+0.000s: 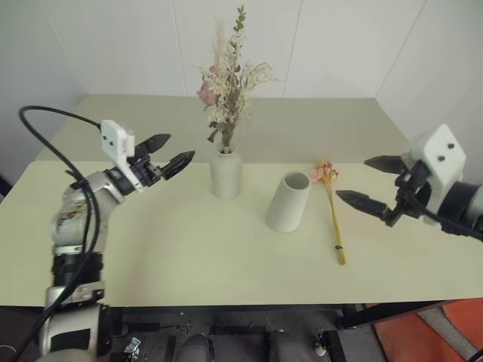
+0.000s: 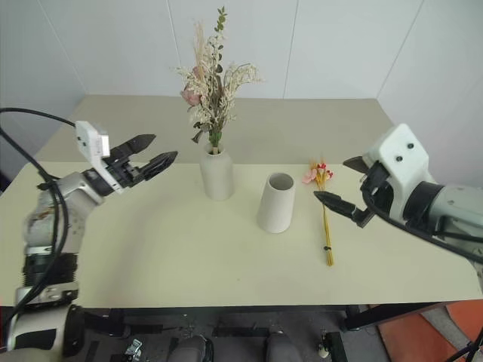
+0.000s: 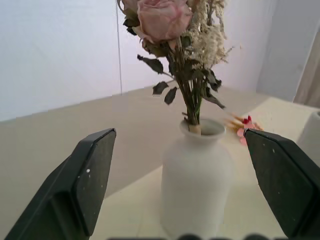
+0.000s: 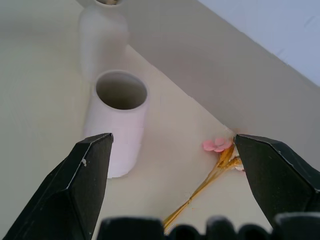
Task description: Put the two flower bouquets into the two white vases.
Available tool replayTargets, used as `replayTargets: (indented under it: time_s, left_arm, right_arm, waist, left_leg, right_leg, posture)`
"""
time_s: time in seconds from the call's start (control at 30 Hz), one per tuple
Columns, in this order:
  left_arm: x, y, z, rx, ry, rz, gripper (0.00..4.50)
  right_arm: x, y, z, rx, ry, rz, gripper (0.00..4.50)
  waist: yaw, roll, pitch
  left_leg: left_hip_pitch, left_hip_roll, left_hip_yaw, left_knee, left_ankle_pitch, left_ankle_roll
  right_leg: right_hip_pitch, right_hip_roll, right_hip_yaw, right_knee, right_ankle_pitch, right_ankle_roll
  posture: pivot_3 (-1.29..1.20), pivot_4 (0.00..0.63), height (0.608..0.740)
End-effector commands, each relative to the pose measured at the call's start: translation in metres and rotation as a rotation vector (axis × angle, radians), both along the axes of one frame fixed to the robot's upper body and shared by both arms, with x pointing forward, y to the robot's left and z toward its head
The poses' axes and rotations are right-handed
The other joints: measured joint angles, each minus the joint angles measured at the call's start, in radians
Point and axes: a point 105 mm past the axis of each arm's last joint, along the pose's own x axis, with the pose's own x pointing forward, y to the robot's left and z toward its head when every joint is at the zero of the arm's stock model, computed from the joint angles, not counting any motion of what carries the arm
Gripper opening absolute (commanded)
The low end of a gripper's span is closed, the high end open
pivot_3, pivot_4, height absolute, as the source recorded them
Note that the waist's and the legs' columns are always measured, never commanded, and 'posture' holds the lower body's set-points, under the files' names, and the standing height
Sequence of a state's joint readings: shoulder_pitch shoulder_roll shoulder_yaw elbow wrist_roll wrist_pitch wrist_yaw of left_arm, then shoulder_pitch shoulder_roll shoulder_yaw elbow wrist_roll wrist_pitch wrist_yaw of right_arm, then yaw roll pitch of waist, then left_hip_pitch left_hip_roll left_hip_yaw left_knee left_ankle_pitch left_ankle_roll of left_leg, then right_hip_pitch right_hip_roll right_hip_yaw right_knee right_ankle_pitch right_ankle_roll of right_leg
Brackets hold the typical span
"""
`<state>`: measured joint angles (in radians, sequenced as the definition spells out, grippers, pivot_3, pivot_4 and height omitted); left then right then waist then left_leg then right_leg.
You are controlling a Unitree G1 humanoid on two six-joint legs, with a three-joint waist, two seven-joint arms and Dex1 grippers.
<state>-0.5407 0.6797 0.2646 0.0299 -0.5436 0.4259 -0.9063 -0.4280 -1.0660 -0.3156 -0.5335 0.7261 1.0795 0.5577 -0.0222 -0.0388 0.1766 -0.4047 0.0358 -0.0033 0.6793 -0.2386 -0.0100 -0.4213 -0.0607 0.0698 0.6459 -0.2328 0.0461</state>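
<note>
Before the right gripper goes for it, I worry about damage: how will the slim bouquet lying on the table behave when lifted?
The slim bouquet has thin yellow stalks, so it probably flexes and droops at the blossom end. It looks very light. Lying flat on the table, it may slide rather than lift cleanly, and the blossoms look crushable.

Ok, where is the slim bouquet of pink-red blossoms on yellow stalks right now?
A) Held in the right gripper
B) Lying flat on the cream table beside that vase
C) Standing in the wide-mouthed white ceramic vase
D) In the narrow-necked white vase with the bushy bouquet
B: the slim bouquet of pink-red blossoms on yellow stalks lies flat on the cream table beside the empty wide-mouthed white ceramic vase, and the right gripper is open and holds nothing.
</note>
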Motion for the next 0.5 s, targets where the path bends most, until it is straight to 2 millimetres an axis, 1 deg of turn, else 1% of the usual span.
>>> replayTargets:
  time_s: [0.03, 0.1, 0.13, 0.23, 0.3, 0.37, 0.5]
  left_arm:
    - [-0.032, -0.011, 0.021, 0.158, -0.058, -0.149, 4.47]
    - [-0.050, -0.020, 0.019, 0.335, -0.046, -0.251, 4.47]
    - [-0.056, -0.025, 0.020, 0.393, -0.044, -0.294, 4.47]
    - [-0.067, -0.043, 0.028, 0.449, -0.098, -0.390, 4.47]
    - [-0.067, -0.051, 0.032, 0.454, -0.126, -0.405, 4.47]
    - [-0.063, -0.056, 0.032, 0.435, -0.134, -0.393, 4.47]
    - [-0.056, -0.056, 0.019, 0.436, -0.114, -0.360, 4.47]
  right_arm:
    - [0.020, -0.012, -0.012, 0.035, 0.085, -0.117, 4.50]
    - [0.038, -0.017, -0.030, 0.035, 0.154, -0.181, 4.50]
    - [0.047, -0.019, -0.037, 0.052, 0.178, -0.211, 4.50]
    - [0.074, -0.025, -0.058, 0.082, 0.238, -0.305, 4.50]
    - [0.085, -0.025, -0.069, 0.083, 0.273, -0.336, 4.50]
    - [0.092, -0.021, -0.079, 0.103, 0.315, -0.339, 4.50]
    - [0.102, -0.022, -0.103, 0.094, 0.374, -0.392, 4.50]
  waist:
    - [0.004, 0.000, 0.000]
    - [0.006, 0.000, 0.000]
    - [0.006, 0.000, 0.000]
    - [0.008, 0.000, 0.000]
    - [0.008, 0.000, 0.000]
    - [0.005, 0.000, 0.000]
    - [0.001, 0.000, 0.000]
  left_leg:
    - [0.000, 0.000, 0.000, 0.000, 0.000, 0.000]
    - [0.000, 0.000, 0.000, 0.000, 0.000, 0.000]
    - [0.000, 0.000, 0.000, 0.000, 0.000, 0.000]
    - [-0.001, 0.000, 0.001, -0.001, 0.000, 0.000]
    - [-0.002, 0.000, 0.001, -0.001, 0.000, 0.000]
    - [-0.002, 0.000, 0.001, -0.001, 0.000, 0.000]
    - [-0.003, 0.000, 0.001, -0.001, 0.000, 0.000]
  right_leg:
    - [0.000, 0.000, 0.000, 0.000, 0.000, 0.000]
    - [0.000, 0.001, 0.000, 0.000, 0.000, -0.001]
    - [0.000, 0.001, 0.000, 0.000, 0.000, -0.001]
    - [-0.001, 0.000, 0.000, -0.001, 0.000, -0.001]
    - [-0.001, 0.001, 0.000, -0.001, 0.000, -0.001]
    - [-0.002, 0.001, 0.000, -0.001, 0.000, -0.001]
    - [-0.003, 0.001, 0.000, -0.002, -0.001, -0.001]
  posture:
    - [0.00, 0.150, 0.740]
    - [0.00, 0.150, 0.740]
    - [0.00, 0.150, 0.740]
    - [0.00, 0.150, 0.740]
    - [0.00, 0.150, 0.740]
    - [0.00, 0.150, 0.740]
    - [0.00, 0.150, 0.740]
